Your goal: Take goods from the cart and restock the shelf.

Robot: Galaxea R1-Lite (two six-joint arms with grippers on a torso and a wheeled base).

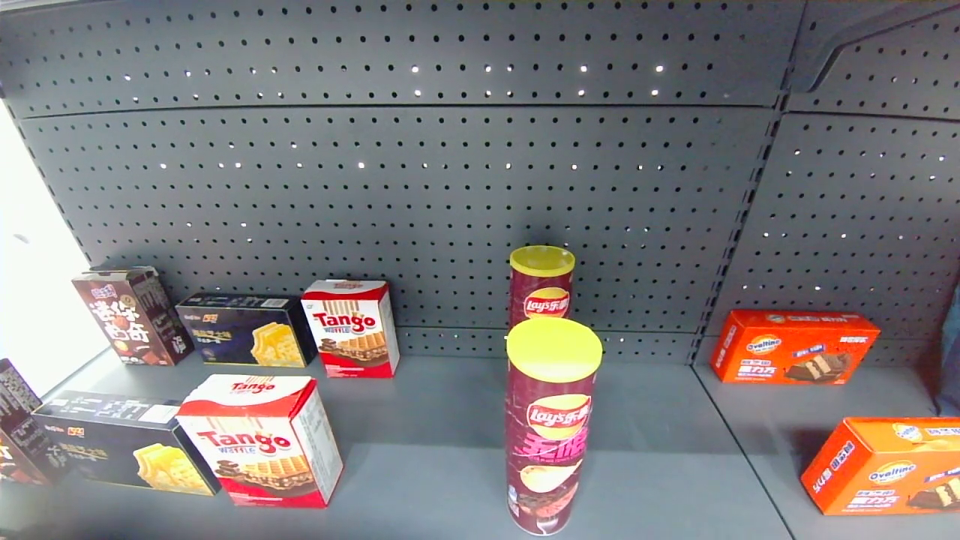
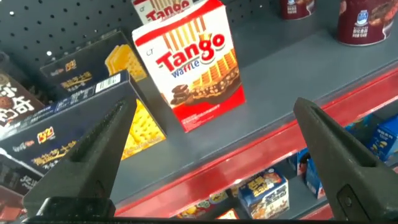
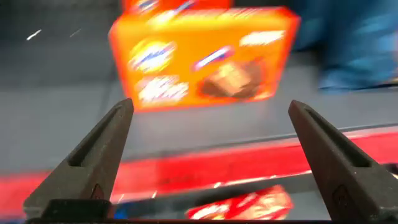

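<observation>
Both hang wide and empty off the shelf's [image 1: 450, 420] front edge: the left gripper [image 2: 214, 106] faces a waffle box [image 2: 189, 62], the right gripper [image 3: 211, 106] an orange box [image 3: 199, 56]. Cans [image 1: 553, 420] stand mid-shelf. Best to back out straight, fingers clear of the boxes, then go to the cart.

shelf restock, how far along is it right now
Done: the shelf already carries two chip cans, two red-and-white wafer boxes, dark boxes and two orange boxes. In hand: nothing; the left jaws and right jaws both stand open and empty, facing the shelf. Left: bare floor shows between the cans and the orange boxes, so more stock probably follows.
</observation>
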